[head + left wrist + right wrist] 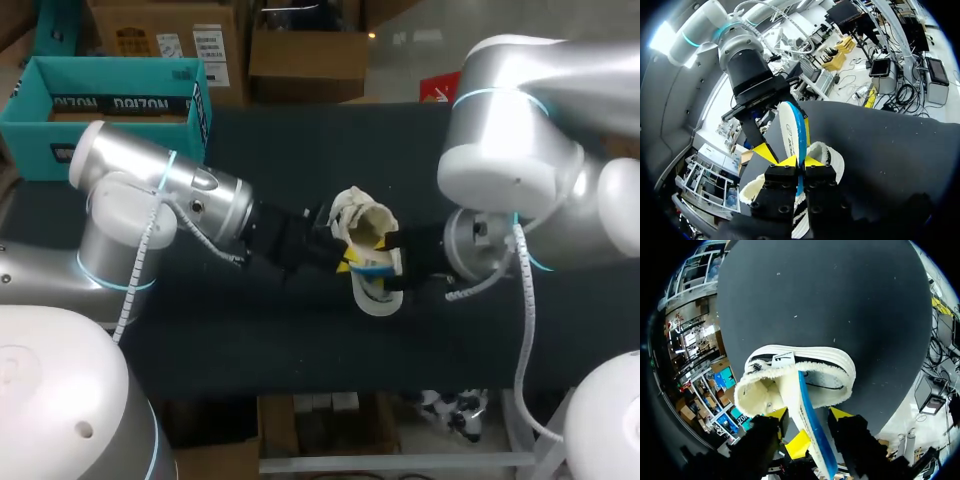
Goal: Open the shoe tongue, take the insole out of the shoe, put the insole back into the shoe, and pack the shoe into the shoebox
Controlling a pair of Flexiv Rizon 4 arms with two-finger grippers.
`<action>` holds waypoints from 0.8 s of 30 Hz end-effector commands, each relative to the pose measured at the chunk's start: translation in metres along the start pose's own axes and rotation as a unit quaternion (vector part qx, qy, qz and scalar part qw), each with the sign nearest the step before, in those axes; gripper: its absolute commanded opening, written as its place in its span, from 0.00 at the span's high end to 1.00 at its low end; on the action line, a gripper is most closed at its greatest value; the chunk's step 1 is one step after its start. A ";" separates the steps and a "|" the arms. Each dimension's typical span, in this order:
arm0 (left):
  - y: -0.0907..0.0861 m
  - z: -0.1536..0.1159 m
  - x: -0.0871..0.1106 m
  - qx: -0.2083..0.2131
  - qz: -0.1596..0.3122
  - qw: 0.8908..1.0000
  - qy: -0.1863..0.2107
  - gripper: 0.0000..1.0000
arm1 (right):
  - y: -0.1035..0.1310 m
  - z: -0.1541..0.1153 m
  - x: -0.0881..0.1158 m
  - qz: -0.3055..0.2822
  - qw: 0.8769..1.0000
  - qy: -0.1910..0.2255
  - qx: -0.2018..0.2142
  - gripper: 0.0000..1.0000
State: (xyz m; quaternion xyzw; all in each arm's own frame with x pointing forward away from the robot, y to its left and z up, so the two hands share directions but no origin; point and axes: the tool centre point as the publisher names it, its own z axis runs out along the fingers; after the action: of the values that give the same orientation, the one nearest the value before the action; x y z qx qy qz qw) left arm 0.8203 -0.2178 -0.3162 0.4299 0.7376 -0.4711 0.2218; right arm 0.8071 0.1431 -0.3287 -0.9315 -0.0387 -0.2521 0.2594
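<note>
The insole step is in hand. The shoe (pixel 826 371) is between my 2 tools near the middle of the dark worktop (pixel 300 150), its fleecy mouth turned upward. The insole (pixel 789 132), white with a blue edge, stands out of that mouth with one end inside the shoe.

My left tool (pixel 801 161) is pressed onto the insole's free end, 1 yellow tip on each face. My right tool (pixel 809 414) is spread, and the insole passes between its fingers. One finger sits close beside the insole and the other stands apart from it, so I judge it is not gripping.

Whether the insole is on its way out or going back in, I cannot tell from this alone. If out, my left tool must draw the insole along the line of the shoe while my right tool steadies the shoe. If in, the toe end has to slide flat under the tongue without buckling.

The teal shoebox (pixel 110 120) waits at the far left corner, well apart from the shoe, so packing is not yet begun.
</note>
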 end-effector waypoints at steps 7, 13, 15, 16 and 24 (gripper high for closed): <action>-0.009 0.006 0.005 -0.013 0.002 1.000 -0.009 1.00 | -0.003 0.006 -0.009 -0.001 0.999 0.034 -0.019 1.00; -0.005 0.013 0.006 -0.032 0.000 0.999 -0.013 1.00 | 0.000 0.010 -0.005 -0.010 0.999 0.039 -0.026 1.00; 0.001 0.016 0.005 -0.043 -0.003 0.999 -0.014 1.00 | 0.003 0.014 -0.003 -0.011 0.999 0.037 -0.029 1.00; 0.004 0.017 0.005 -0.047 -0.006 0.999 -0.015 1.00 | 0.005 0.016 -0.002 -0.012 0.999 0.037 -0.030 1.00; 0.027 0.027 0.001 -0.067 -0.037 0.997 -0.013 1.00 | 0.013 0.032 0.007 -0.017 0.999 0.028 -0.040 1.00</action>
State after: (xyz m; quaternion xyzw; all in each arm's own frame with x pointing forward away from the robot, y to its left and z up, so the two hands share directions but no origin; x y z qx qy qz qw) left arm 0.8338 -0.2245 -0.3338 0.3830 0.7778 -0.4344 0.2443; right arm 0.8265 0.1369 -0.3476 -0.9322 -0.0525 -0.2578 0.2485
